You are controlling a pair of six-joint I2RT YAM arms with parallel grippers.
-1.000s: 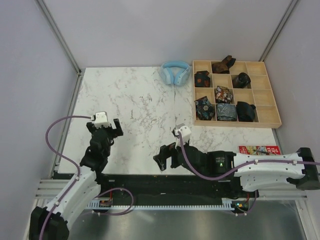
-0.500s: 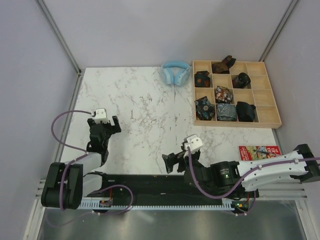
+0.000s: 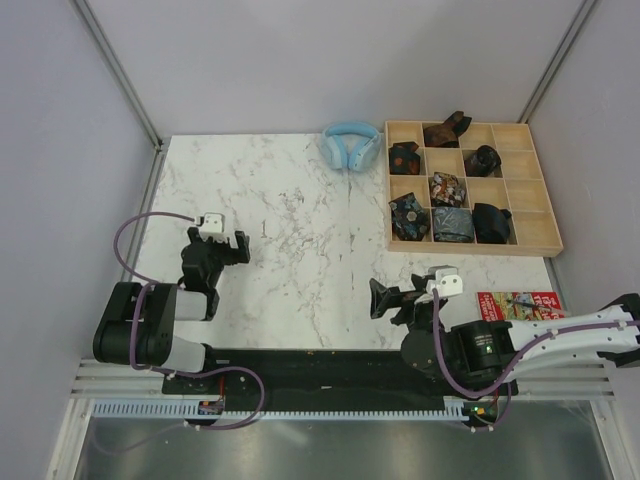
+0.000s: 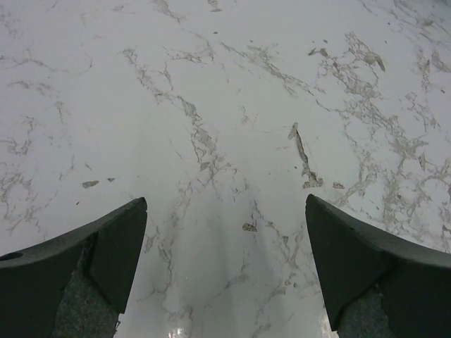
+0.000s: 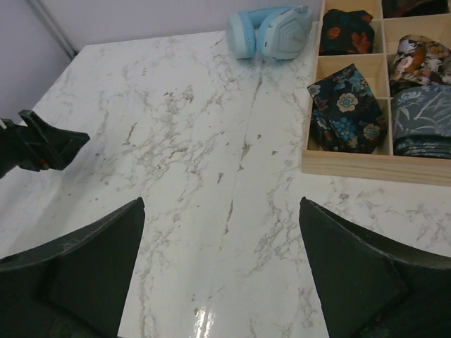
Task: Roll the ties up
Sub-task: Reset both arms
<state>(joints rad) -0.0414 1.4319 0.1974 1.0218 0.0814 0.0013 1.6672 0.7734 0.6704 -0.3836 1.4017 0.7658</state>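
Several rolled ties sit in the compartments of a wooden tray (image 3: pixel 470 249) at the back right. Among them are a blue floral tie (image 3: pixel 408 216), a grey-blue tie (image 3: pixel 453 223) and a plain black tie (image 3: pixel 492 222). The right wrist view shows the floral tie (image 5: pixel 347 109) and the grey-blue tie (image 5: pixel 421 123) at its upper right. My left gripper (image 3: pixel 216 246) hovers open over bare marble at the left, nothing between its fingers (image 4: pixel 106 246). My right gripper (image 3: pixel 398 296) is open and empty near the front edge, a little short of the tray.
Light blue headphones (image 3: pixel 350 145) lie just left of the tray at the back. A red printed booklet (image 3: pixel 515 299) lies at the front right beside the right arm. Grey walls close in the white marble table (image 3: pixel 300 200).
The right arm pulled back toward its base. The right gripper swung from the front middle to the right, nearer the tray. The left arm folded down. Both grippers stayed open.
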